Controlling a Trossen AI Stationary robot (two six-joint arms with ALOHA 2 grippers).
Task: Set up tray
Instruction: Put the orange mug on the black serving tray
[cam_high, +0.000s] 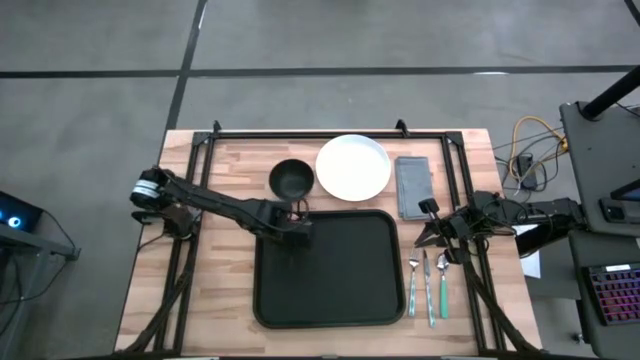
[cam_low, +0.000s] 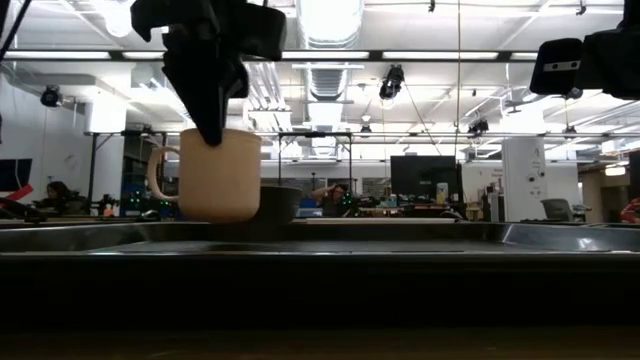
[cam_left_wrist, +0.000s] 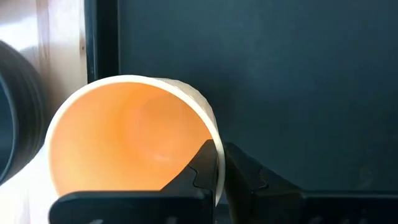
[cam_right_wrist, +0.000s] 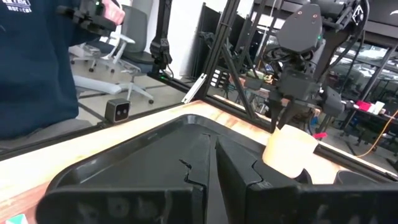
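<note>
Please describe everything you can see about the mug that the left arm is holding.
The mug is plain, pale beige outside and warm orange-tan inside, and looks ceramic or plastic. It has a loop handle on one side, stands upright and looks empty. The left gripper is shut on its rim, one finger inside and one outside the wall. It is at the far left corner of the black tray, near the dark bowl. The low view shows its base at the tray floor, though contact cannot be confirmed.

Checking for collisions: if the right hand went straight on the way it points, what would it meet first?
Probably nothing on the table: the right hand, shut, points level above the tray, past the cup held by the left hand. Depth is unclear.
</note>
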